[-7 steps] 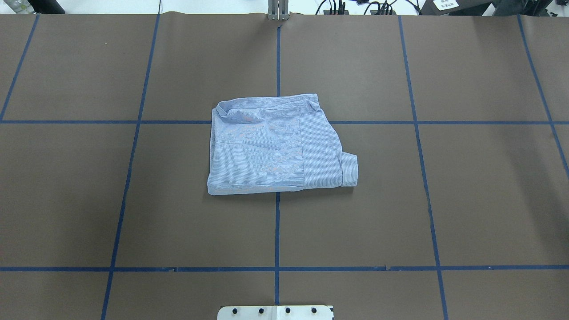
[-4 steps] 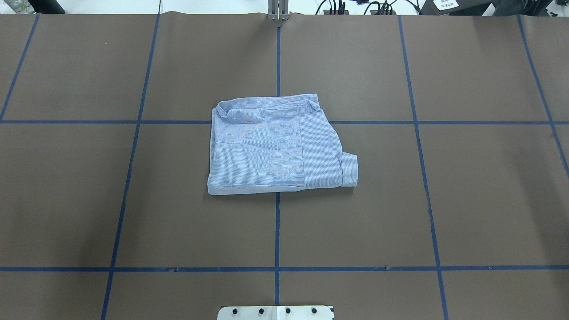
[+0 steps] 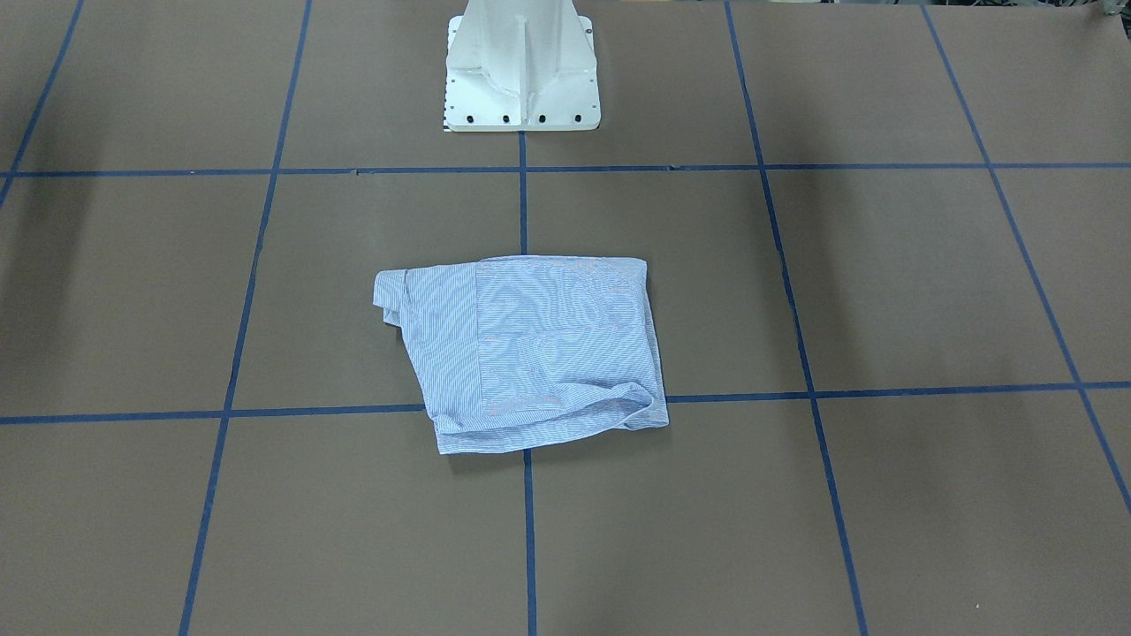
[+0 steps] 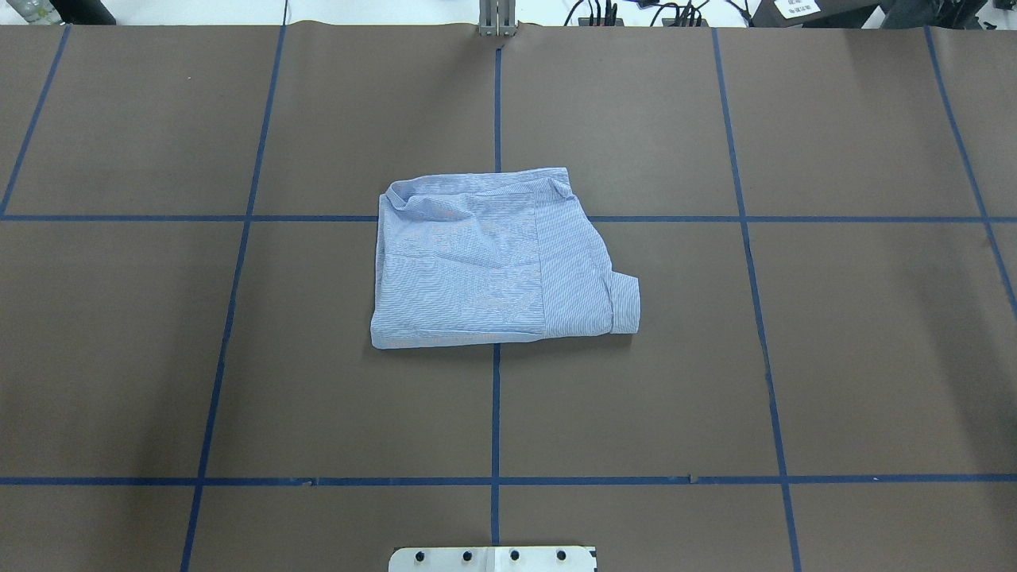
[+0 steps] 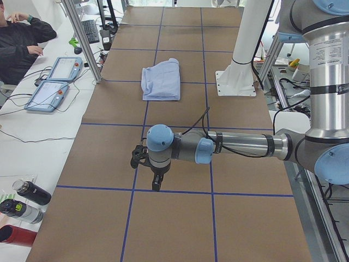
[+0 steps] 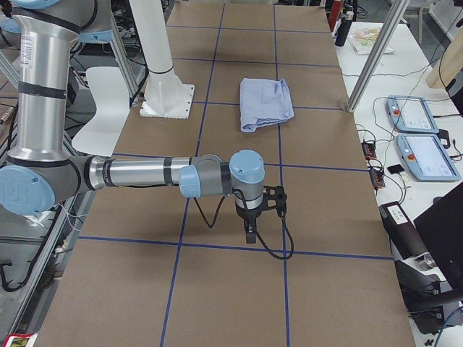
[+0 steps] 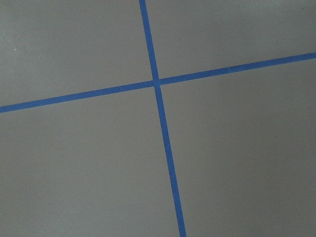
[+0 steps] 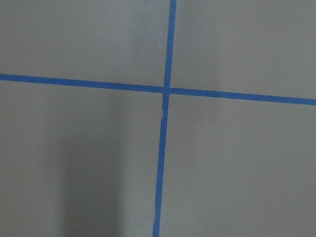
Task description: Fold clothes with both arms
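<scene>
The blue-and-white striped shirt (image 4: 493, 262) lies folded into a compact rectangle at the table's middle, with a cuff sticking out at its right side. It also shows in the front view (image 3: 530, 353) and both side views (image 5: 161, 82) (image 6: 266, 103). Neither arm touches it. The left gripper (image 5: 156, 183) hangs over bare table far out at the robot's left end, pointing down. The right gripper (image 6: 249, 235) hangs the same way at the right end. I cannot tell whether either is open or shut. Both wrist views show only brown table with crossed blue tape.
The white pedestal base (image 3: 521, 88) stands at the robot's edge of the table, behind the shirt. Blue tape lines (image 4: 496, 413) grid the brown table. An operator (image 5: 22, 33), teach pendants (image 5: 54, 82) and bottles (image 5: 27, 202) are on a side bench.
</scene>
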### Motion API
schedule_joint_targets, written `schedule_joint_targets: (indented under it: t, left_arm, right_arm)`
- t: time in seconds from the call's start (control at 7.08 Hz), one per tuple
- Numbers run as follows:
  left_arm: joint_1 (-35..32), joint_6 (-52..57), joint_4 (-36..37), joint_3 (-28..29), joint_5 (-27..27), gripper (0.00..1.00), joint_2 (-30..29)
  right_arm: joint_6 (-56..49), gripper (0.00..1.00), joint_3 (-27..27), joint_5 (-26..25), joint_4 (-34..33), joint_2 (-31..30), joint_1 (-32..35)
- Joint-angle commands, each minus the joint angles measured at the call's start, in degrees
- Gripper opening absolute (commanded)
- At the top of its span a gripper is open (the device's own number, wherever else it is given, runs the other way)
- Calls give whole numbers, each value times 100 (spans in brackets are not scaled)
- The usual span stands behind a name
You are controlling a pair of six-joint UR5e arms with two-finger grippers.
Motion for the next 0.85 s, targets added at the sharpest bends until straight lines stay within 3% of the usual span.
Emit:
schedule_joint_targets:
  t: [0.0,0.71]
  left_arm:
    - [5,-18,20,-24,13,100,-24]
    - [13,-10,11,-60,31,100,29]
  right_arm:
    - [56,100,-36,-10,42,6,-19]
    - [56,100,-36,-10,42,6,-72]
